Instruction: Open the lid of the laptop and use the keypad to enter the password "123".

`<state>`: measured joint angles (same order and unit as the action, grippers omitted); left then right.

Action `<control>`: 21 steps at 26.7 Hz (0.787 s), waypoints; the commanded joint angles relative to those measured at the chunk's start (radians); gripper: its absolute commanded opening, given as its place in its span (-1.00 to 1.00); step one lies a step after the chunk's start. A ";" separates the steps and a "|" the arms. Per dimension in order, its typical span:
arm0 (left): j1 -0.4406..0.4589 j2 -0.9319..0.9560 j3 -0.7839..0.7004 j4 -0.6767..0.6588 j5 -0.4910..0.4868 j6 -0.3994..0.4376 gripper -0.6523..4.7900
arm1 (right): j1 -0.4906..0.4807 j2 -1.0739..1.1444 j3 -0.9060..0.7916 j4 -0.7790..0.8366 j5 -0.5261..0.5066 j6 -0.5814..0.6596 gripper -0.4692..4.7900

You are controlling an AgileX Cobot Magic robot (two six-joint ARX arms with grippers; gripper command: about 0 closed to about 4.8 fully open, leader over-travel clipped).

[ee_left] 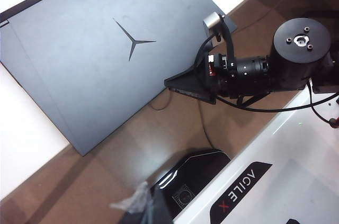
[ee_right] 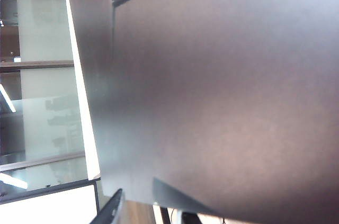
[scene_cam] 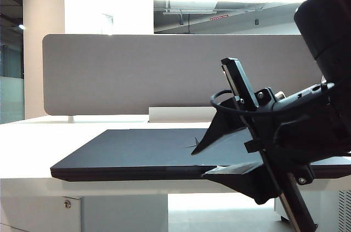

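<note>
1. The laptop [scene_cam: 126, 152] lies closed and flat on the white desk [scene_cam: 33, 144], its lid [ee_left: 100, 54] down with the star emblem [ee_left: 132, 41] facing up.
2. The right gripper [scene_cam: 211, 160] sits at the lid's front edge, fingers [scene_cam: 211, 136] parted, one above the lid and one below.
3. Judging from this, catch only the lid's lip and lift slowly.
4. The left gripper [ee_left: 143, 205] waits well aside, fingers clenched on nothing.

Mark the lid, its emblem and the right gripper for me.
lid [ee_left: 79, 70]: left wrist view, bare top face.
emblem [ee_left: 132, 41]: left wrist view, star's centre.
right gripper [scene_cam: 211, 160]: exterior view, gap between fingertips at the lid's edge.
</note>
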<state>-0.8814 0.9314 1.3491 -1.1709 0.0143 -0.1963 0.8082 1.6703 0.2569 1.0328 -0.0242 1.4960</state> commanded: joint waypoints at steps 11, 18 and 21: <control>-0.001 -0.002 0.006 0.005 -0.002 0.001 -0.78 | -0.001 0.010 0.063 -0.008 0.022 -0.004 -0.44; -0.001 -0.002 0.006 0.005 -0.002 0.001 -0.78 | -0.001 0.009 0.063 0.052 0.022 -0.005 -0.60; -0.001 -0.002 0.006 0.005 -0.002 0.001 -0.78 | -0.001 0.009 0.063 0.069 0.019 -0.011 -0.66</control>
<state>-0.8814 0.9318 1.3491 -1.1709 0.0143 -0.1967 0.8124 1.6882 0.3038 0.9894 -0.0410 1.4967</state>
